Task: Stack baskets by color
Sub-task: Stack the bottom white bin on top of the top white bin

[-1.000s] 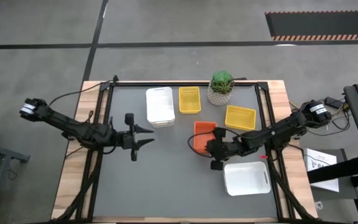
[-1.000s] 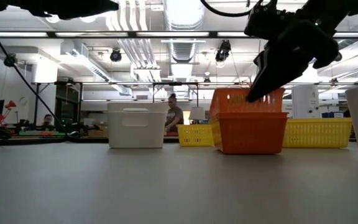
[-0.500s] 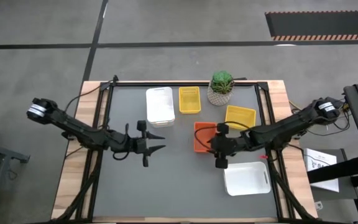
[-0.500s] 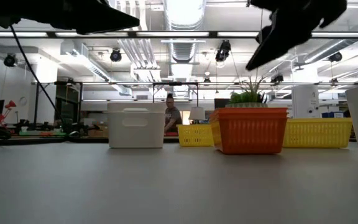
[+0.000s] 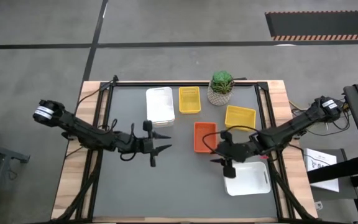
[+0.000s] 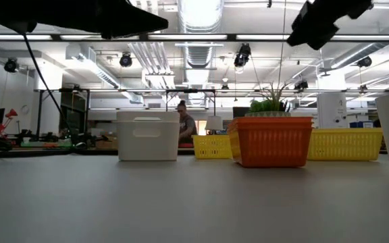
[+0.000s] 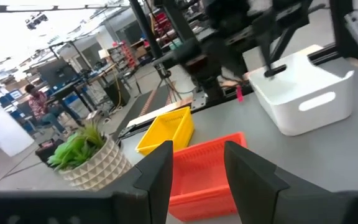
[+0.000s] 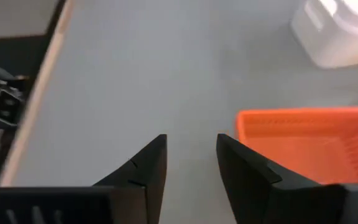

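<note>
An orange basket (image 5: pixel 204 137) sits mid-table; in the low view it shows as two nested orange baskets (image 6: pixel 274 142). A white basket (image 5: pixel 160 106) and a yellow basket (image 5: pixel 189 99) stand at the far side. A second yellow basket (image 5: pixel 240 117) is at the right and a second white basket (image 5: pixel 247 178) at the near right. My right gripper (image 5: pixel 216 151) hovers open and empty just past the orange basket's near right corner (image 8: pixel 247 121). My left gripper (image 5: pixel 168 142) is open and empty, left of the orange basket, pointing level at it (image 7: pixel 207 168).
A green plant in a woven white pot (image 5: pixel 220 87) stands at the far edge between the yellow baskets. Bare grey tabletop (image 5: pixel 142 186) lies at the near left. A person shows in the room beyond the table (image 6: pixel 184 125).
My right gripper has let go of the upper orange basket, risen and drawn back toward the near right. That basket, tipped up a second ago, now sits level inside the lower orange one. My left gripper has moved toward the table's right, closer to the orange baskets.
</note>
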